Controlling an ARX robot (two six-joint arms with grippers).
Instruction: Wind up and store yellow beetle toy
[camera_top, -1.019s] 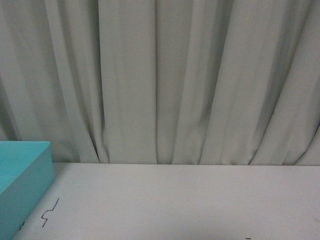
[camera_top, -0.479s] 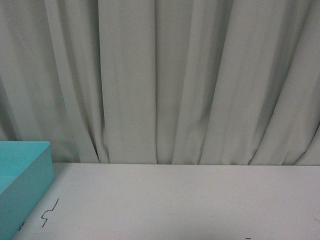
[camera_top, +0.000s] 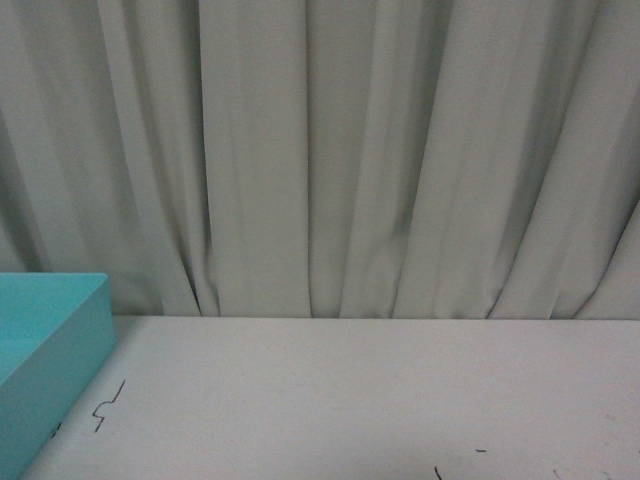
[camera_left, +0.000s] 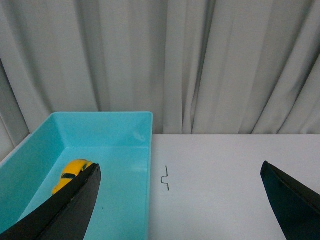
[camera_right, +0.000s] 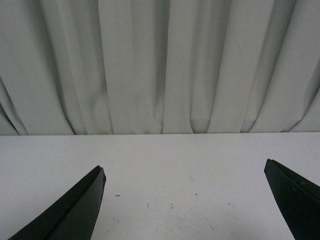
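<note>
In the left wrist view the yellow beetle toy (camera_left: 72, 173) lies on the floor of a turquoise bin (camera_left: 135, 165), partly hidden behind one black finger. My left gripper (camera_left: 180, 170) is open, wide apart, with bare white table between its fingers and nothing held; it sits beside the bin's edge. My right gripper (camera_right: 184, 171) is open too, over bare white table, holding nothing. The front view shows only a corner of the turquoise bin (camera_top: 70, 345); neither the toy nor any gripper appears there.
A white table (camera_top: 380, 400) with small dark pen marks (camera_top: 108, 405) runs to a pale grey curtain (camera_top: 330, 150) at the back. The bin stands at the table's left side.
The front view has shifted slightly: the bin and table edge sit a little higher and further right in the picture, and more dark marks show at the bottom.
</note>
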